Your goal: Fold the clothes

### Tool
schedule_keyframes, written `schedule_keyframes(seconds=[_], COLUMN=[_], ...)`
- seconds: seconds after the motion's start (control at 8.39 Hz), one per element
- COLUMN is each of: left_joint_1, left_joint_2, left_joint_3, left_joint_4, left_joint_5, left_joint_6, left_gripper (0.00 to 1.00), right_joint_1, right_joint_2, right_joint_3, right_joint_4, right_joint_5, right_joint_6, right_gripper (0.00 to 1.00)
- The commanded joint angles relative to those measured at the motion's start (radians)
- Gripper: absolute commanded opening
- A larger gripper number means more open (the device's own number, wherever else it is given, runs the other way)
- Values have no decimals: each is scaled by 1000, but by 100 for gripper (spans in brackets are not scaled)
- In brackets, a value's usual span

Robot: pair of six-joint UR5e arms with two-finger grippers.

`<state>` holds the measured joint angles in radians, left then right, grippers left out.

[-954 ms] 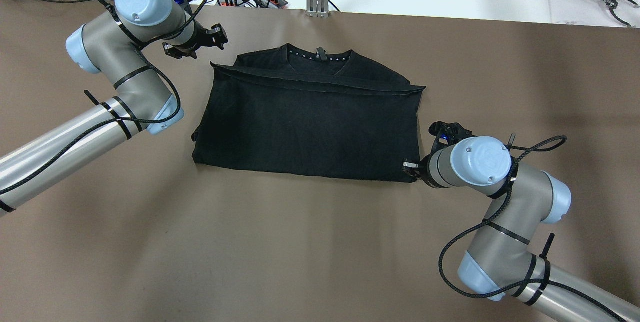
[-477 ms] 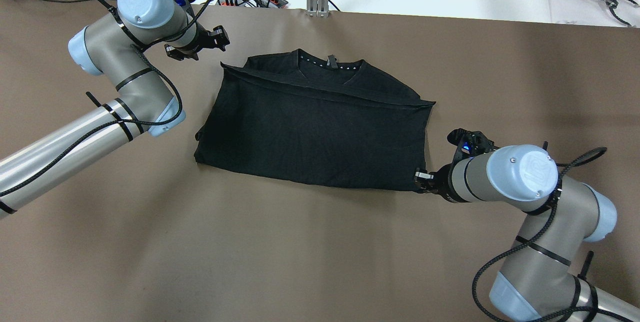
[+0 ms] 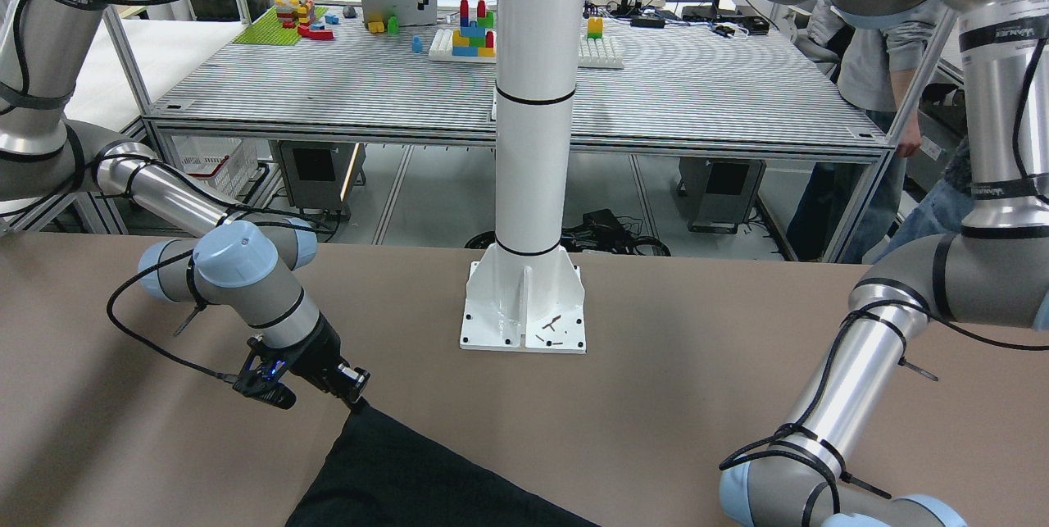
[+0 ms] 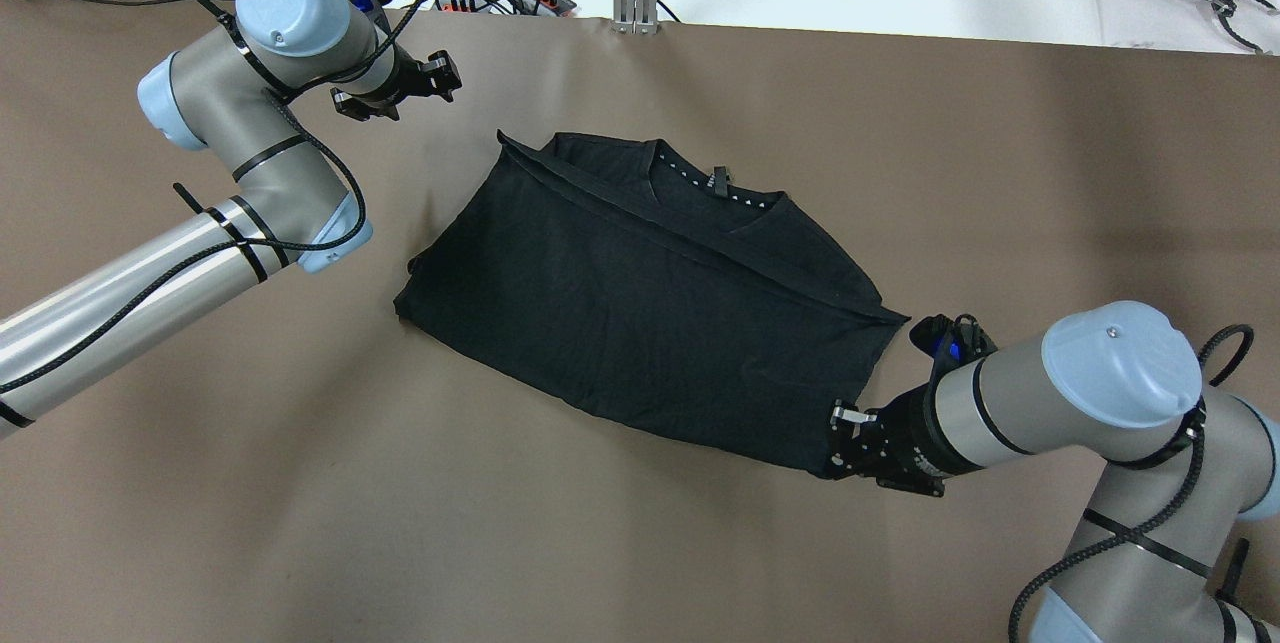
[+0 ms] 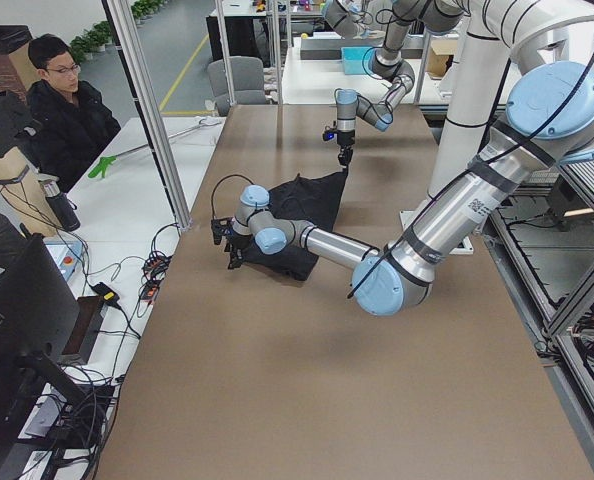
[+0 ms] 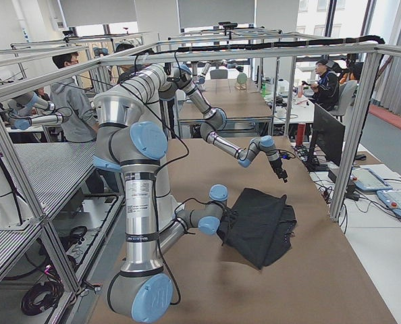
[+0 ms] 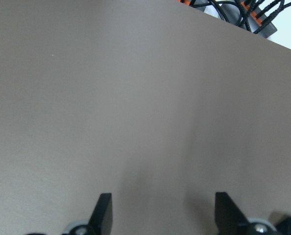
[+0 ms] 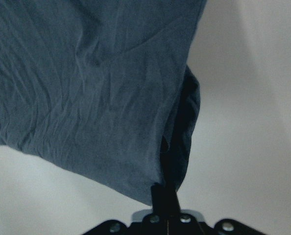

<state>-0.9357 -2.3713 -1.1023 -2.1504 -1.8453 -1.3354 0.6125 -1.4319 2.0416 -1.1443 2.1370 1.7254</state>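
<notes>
so the right pincer is clamped tight on one corner of the black clothes. The wrist cam shows the fabric pinched right between the closed jaws, with a little bunch of it folded up beside them. From that pinch the rest of the piece fans out flat on the brown table, lying on a slant and running away from the right pincer toward the other one. It's folded over on itself, and the collar with its white dots peeks out on the side facing away from the robot. Meanwhile the left pincer is spread wide with nothing between the jaws, just bare table under it. The closest corner of the clothes is near that pincer but not touching it
</notes>
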Motion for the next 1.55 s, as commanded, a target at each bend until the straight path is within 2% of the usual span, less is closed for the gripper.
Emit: schedule_keyframes(seconds=[0.0, 0.12, 0.24, 0.36, 0.48, 0.72, 0.95, 1.19, 1.31, 1.43], left_joint_1=[6, 8, 8, 8, 8, 23, 95, 185, 263, 329], left_joint_2=[0, 0, -3, -3, -5, 36, 169, 352, 430, 473], left_joint_3=[-24, -27, -27, -27, -30, -126, -395, -622, -701, -702], left_joint_4=[4, 4, 6, 6, 7, 30, 134, 155, 153, 146], left_joint_5=[1, 1, 1, 1, 0, -2, 0, 39, 102, 153], left_joint_6=[-25, -30, -30, -30, -33, -76, -141, -221, -250, -275], left_gripper=[78, 78, 78, 78, 78, 78, 78, 78, 79, 79], right_joint_1=[-156, -204, -239, -264, -270, -266, -222, -162, -158, -157], right_joint_2=[-106, -128, -136, -134, -136, -124, -105, -79, -67, -55], right_joint_3=[2, 5, 2, -1, 0, 0, -21, -84, -90, -90], right_joint_4=[409, 469, 477, 477, 477, 477, 468, 459, 430, 384], right_joint_5=[93, 101, 109, 109, 109, 107, 69, -15, -76, -125], right_joint_6=[340, 391, 391, 391, 391, 390, 379, 254, 156, 125], right_gripper=[0, 0, 72, 95, 95, 95, 95, 95, 95, 95])
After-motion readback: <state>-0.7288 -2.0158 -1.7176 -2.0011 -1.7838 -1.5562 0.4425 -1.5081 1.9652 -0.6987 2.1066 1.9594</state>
